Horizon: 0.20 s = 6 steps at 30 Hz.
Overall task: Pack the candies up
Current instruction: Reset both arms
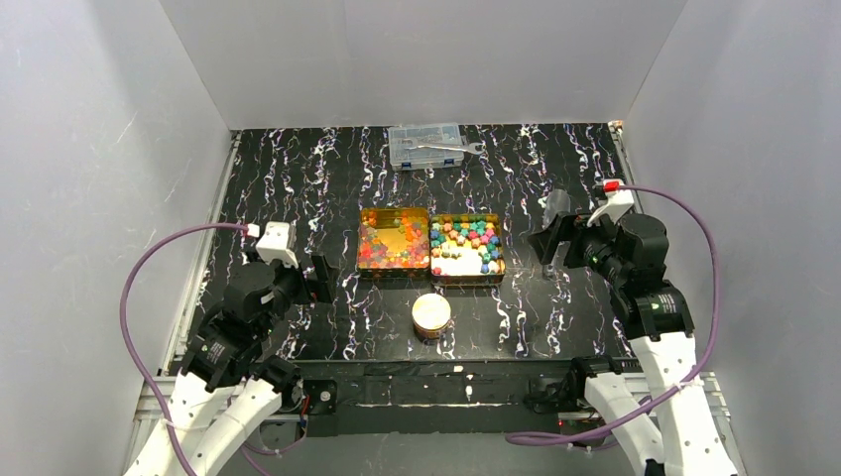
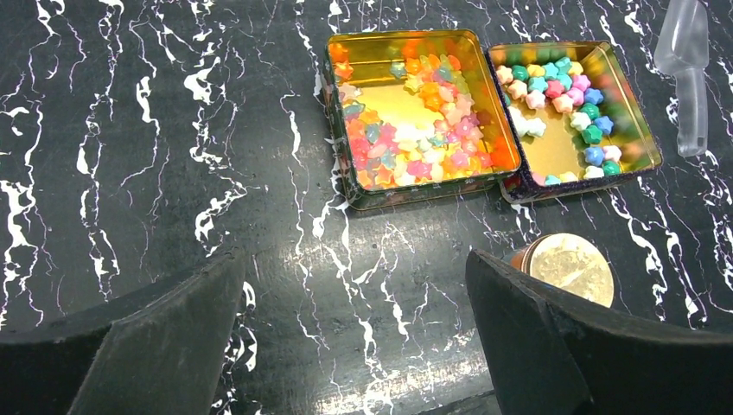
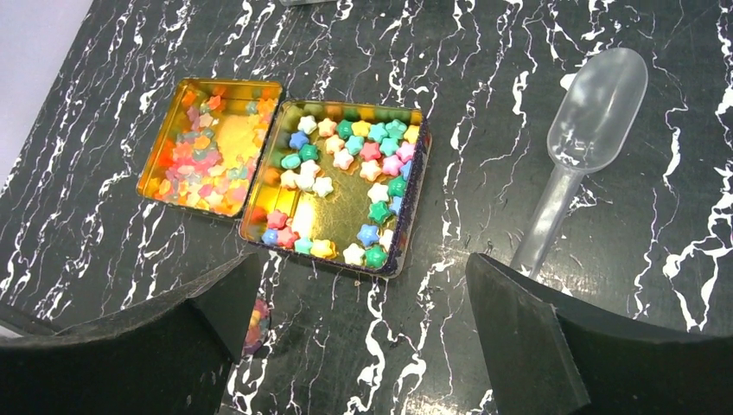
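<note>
1. The tabletop (image 1: 298, 188), black with white veins, carries everything. A clear compartment box (image 1: 426, 145) with a wrench sits at its far edge, well apart from the work.
2. The left hand (image 2: 354, 277) is spread and holds nothing. It hangs to the near left of the tins, so the candies (image 1: 466, 236) lie far and to the right of it.
3. The right hand (image 3: 359, 277) is also spread and empty, to the right of the tins. The candies lie to its left.
4. Two open gold tins touch side by side at mid-tabletop. The left tin (image 1: 394, 240) holds a glossy red, orange and yellow mix. The right tin (image 1: 466, 248) holds pastel star pieces and is only partly covered.
5. A small round jar (image 1: 431, 314) stands just near of the tins, between the hands. Its top looks capped, so it would probably need opening first.
6. A clear scoop (image 3: 596, 95) lies flat to the right of the tins, its handle end well below the right fingers. They do not touch.
7. The risks are these:
   - The thin, slick handle may pivot or slip when pinched.
   - A tin may slide if the scoop pushes into it unbraced.
   - An overfilled scoop would spill the tiny pieces, which would roll and be hard to recover.
</note>
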{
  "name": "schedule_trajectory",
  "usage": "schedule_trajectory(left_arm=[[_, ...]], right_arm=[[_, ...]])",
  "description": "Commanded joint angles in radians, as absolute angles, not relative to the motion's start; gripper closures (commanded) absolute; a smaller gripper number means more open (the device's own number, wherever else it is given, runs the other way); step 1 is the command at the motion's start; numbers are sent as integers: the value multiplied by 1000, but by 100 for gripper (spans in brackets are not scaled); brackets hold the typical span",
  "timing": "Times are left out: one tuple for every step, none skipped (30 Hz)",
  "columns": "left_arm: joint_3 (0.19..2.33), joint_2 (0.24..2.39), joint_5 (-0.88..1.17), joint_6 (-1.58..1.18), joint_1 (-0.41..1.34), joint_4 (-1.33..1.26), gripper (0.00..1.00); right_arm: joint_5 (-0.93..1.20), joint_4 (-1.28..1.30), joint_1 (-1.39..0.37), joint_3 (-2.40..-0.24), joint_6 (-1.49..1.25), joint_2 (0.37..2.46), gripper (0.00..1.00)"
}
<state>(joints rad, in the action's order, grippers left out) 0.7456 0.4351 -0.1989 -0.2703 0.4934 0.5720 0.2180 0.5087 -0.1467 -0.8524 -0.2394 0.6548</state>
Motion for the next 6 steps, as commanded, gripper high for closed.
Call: schedule_trajectory(left_arm=[[739, 438, -194, -258, 489, 551, 2], [738, 442, -193, -255, 489, 549, 2], [735, 448, -198, -255, 489, 547, 2], [736, 451, -199, -256, 489, 547, 2], [740, 451, -198, -257, 490, 548, 2], [744, 449, -197, -258, 489, 551, 2]], right_arm=[[222, 468, -160, -848, -217, 641, 2], [217, 469, -163, -848, -216, 639, 2], [215, 469, -164, -846, -215, 637, 2], [215, 468, -165, -845, -216, 636, 2], [216, 466, -166, -844, -216, 635, 2], [215, 466, -167, -844, -217, 633, 2]])
